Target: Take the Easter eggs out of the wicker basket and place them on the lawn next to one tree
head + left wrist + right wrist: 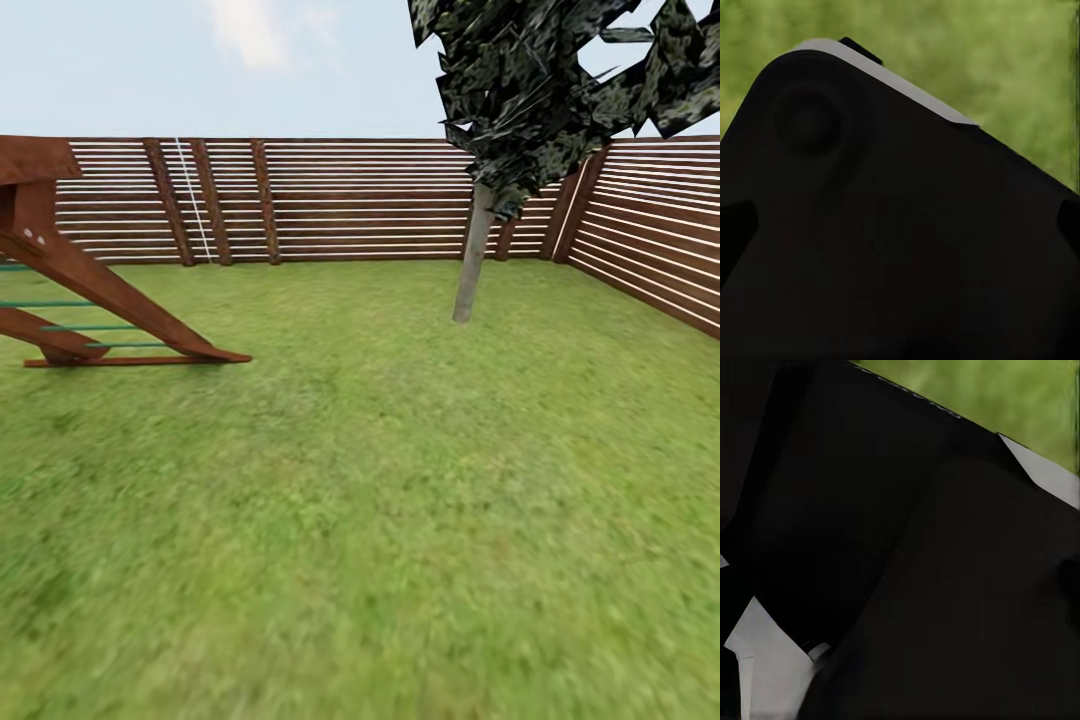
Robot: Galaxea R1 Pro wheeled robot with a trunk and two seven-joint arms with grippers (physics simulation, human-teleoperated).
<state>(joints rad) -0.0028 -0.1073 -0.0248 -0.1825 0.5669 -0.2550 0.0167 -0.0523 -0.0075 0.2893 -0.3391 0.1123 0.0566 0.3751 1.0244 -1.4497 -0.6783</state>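
The tree [470, 262] stands on the lawn [380, 480] toward the far right corner of the garden, its pale, smooth trunk leaning slightly and meeting the grass well in front of the fence. Its dark, pale-speckled foliage [560, 80] spreads across the upper right of the head view and is cut off by the top and right edges, so the crown's full shape cannot be made out.

Short green grass runs from the near foreground to the brown slatted wooden fence [340, 200], which closes the back and angles in along the right side.

At the left, a brown wooden play structure [90, 290] with green rungs rests its slanted beams on the grass; its upper part and left side are cut off by the picture's edge.

In the left wrist view a dark, rounded robot body part [885, 240] with a pale grey edge blocks nearly everything, with blurred grass behind it. The right wrist view is likewise blocked by dark and white robot panels [870, 555], with a sliver of grass at one corner. Whether either gripper is open or closed cannot be told.
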